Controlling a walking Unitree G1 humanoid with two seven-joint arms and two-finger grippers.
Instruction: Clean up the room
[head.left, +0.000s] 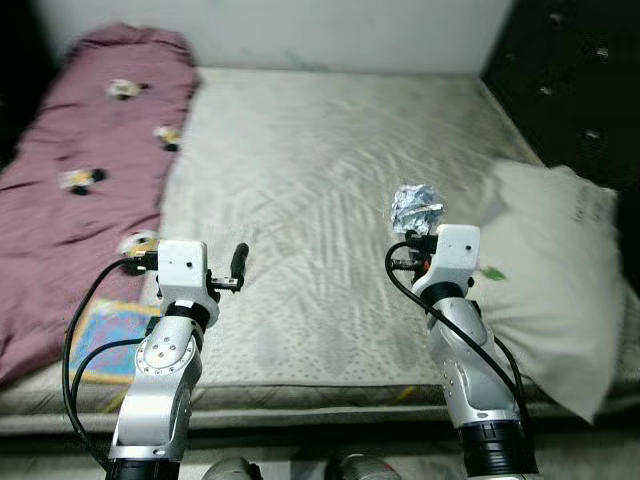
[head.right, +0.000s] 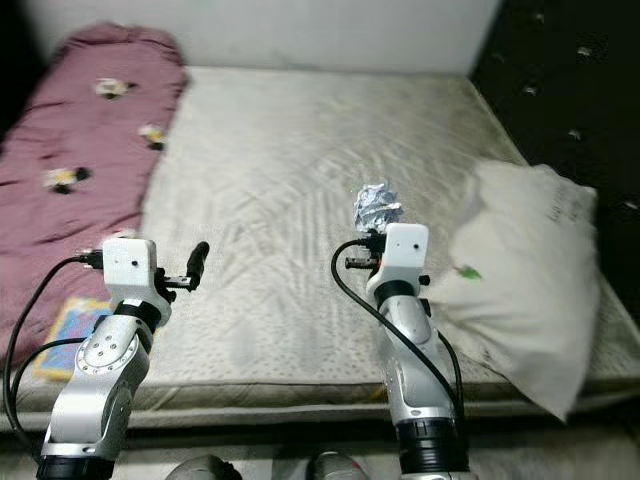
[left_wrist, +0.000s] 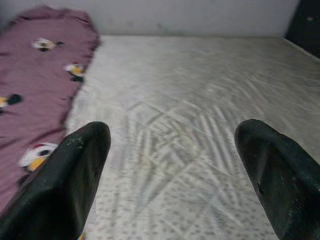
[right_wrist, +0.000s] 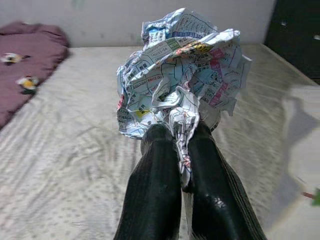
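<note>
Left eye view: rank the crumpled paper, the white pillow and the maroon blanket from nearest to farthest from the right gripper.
1. Crumpled paper: pinched in the right gripper, its jaws shut on it.
2. White pillow: just to the gripper's right, at the mattress edge.
3. Maroon blanket: far across the mattress on the robot's left side.

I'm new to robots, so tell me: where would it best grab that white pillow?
Probably the pillow's near corner by the mattress edge, coming from the robot's right. It lies flat and bulky, so a corner suits two thin fingers. The right hand is busy with paper; the left hand is open.
</note>
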